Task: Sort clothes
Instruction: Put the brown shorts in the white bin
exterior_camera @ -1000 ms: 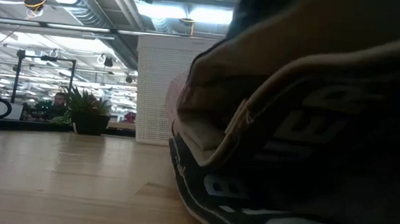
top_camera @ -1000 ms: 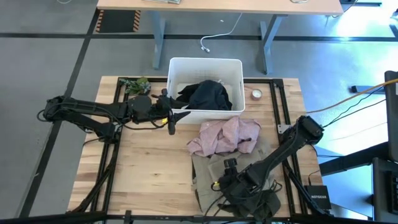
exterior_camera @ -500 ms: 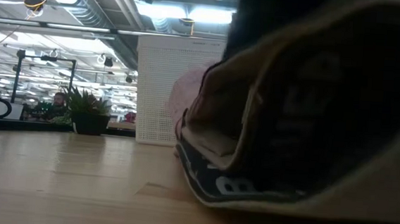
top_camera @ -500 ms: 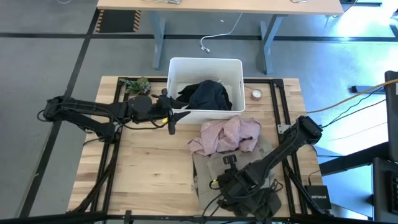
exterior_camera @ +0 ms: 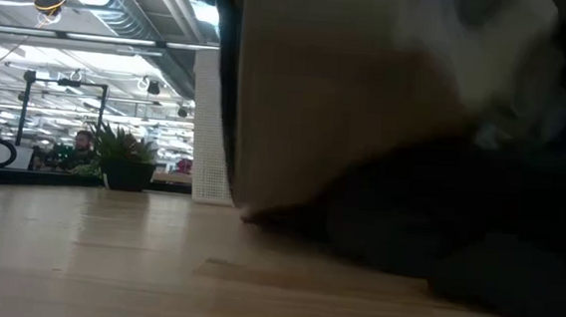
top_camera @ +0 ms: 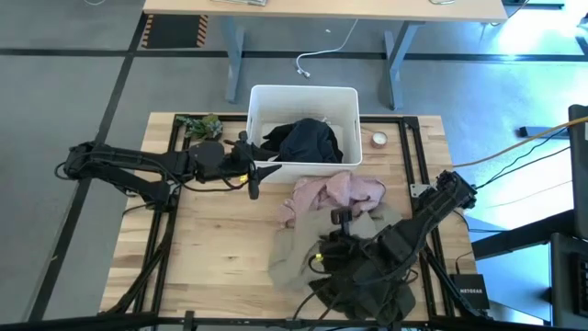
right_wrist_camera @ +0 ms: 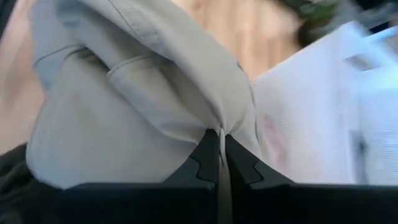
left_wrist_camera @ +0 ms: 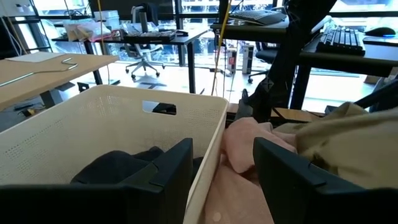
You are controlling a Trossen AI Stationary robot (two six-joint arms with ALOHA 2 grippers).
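Observation:
My right gripper (top_camera: 317, 250) is shut on the beige khaki garment (top_camera: 296, 256) above the table's near middle. The garment fills much of the low view (exterior_camera: 347, 103). A pale pink garment (top_camera: 335, 191) lies just beyond it, against the white bin (top_camera: 260, 97). A dark olive garment (top_camera: 367, 287) lies bunched under my right arm. A black garment (top_camera: 305, 140) lies inside the bin. My left gripper (left_wrist_camera: 221, 168) hovers open at the bin's near left corner, one finger on each side of the rim, touching nothing. My right gripper pinches a raised fold of the khaki garment (right_wrist_camera: 214, 124) between its two fingertips. The fingers come from above, slanting down toward the table's left. The cloth drapes slack below them, and its lower part (top_camera: 283, 271) rests on the table.
A small green mottled lump (top_camera: 200, 124) sits at the far left and a tape roll (top_camera: 378, 140) to the right of the bin. Bare wood (top_camera: 211, 239) stretches across the table's near left. Black rails (top_camera: 418, 165) run along the table's sides.
My right gripper has risen and tipped more level, taking the khaki garment up with it. The garment, flat on the table before, is now bunched and hanging, its loose part swung toward the table's left. The pink garment's near edge has shifted with it.

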